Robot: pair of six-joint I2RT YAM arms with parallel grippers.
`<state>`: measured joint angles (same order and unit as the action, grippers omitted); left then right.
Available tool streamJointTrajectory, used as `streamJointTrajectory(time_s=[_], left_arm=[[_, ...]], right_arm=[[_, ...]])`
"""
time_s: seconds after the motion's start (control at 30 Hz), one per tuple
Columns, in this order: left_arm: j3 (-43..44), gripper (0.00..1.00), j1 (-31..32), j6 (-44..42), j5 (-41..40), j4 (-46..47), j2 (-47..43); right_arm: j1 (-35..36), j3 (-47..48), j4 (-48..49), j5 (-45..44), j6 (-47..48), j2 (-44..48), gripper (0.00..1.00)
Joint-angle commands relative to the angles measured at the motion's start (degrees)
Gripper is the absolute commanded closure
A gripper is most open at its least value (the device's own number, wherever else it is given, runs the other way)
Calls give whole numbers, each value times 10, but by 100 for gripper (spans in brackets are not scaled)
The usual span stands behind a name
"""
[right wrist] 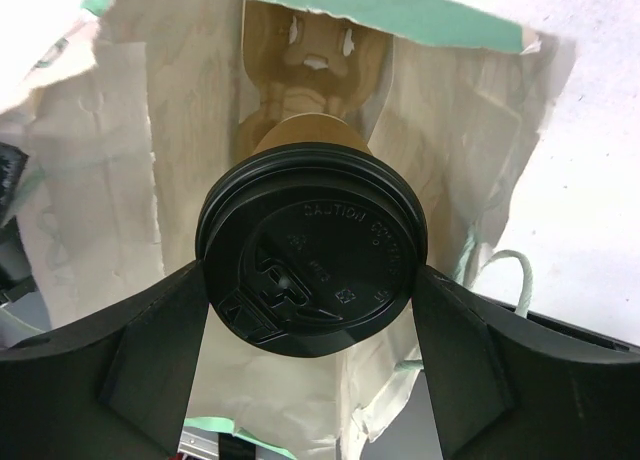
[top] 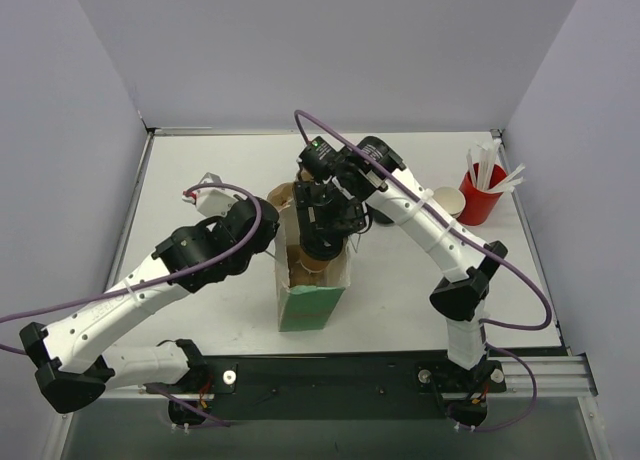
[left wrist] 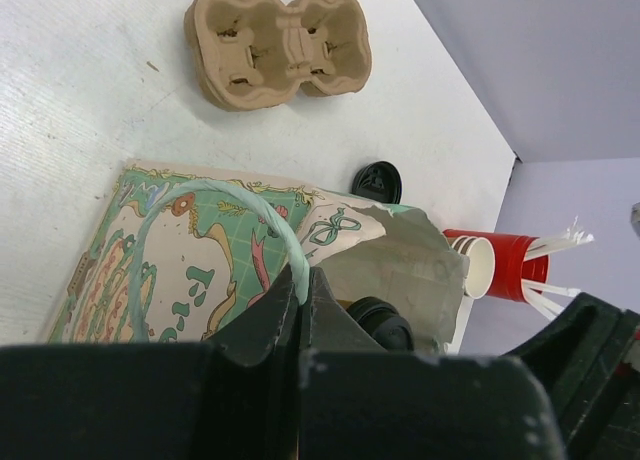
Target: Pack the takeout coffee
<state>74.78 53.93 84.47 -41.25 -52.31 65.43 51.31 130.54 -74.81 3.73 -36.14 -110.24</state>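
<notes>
Right wrist view tells most of it: the takeout coffee (right wrist: 300,250), brown cup with a black lid, sits dead centre between the right gripper (right wrist: 312,290) fingers (right wrist: 160,350). One finger is at 8 o'clock of the lid and the other at 4 o'clock, both pressed against its rim, so the cup is clamped. It hangs upright in the mouth of the green paper bag (right wrist: 90,170), with crumpled bag walls all around it. Some brown moulded shape shows deeper inside at 12 o'clock, can't tell exactly what.

From the left wrist, the left gripper (left wrist: 302,305) is pressed together and pinching the pale green bag handle (left wrist: 200,195), which loops up toward 11 o'clock from the fingers. An empty pulp cup carrier (left wrist: 278,45) lies on the table (left wrist: 80,110) at 12 o'clock, well apart from the bag. A loose black lid (left wrist: 377,181) sits at 1 o'clock, and the red cup (left wrist: 510,260) of white sticks is at 3 o'clock.
</notes>
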Motion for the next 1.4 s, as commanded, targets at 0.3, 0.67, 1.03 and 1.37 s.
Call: streamJointTrajectory(time_s=[0.3,0.67,1.03,1.37], left_arm=[[-57,100,5,17,-9,40,-82],[-105,100,4,3,-2,65,-123],[-112,100,4,-15,4,69,-130],[-109,91,3,-96,21,116,-145]], right_arm=[[54,-74,-10,-1,-60,54,76],[69,-142,48,11,-58,64,77],[76,-191,78,8,-54,66,79],[83,-202,79,20,-29,49,80]])
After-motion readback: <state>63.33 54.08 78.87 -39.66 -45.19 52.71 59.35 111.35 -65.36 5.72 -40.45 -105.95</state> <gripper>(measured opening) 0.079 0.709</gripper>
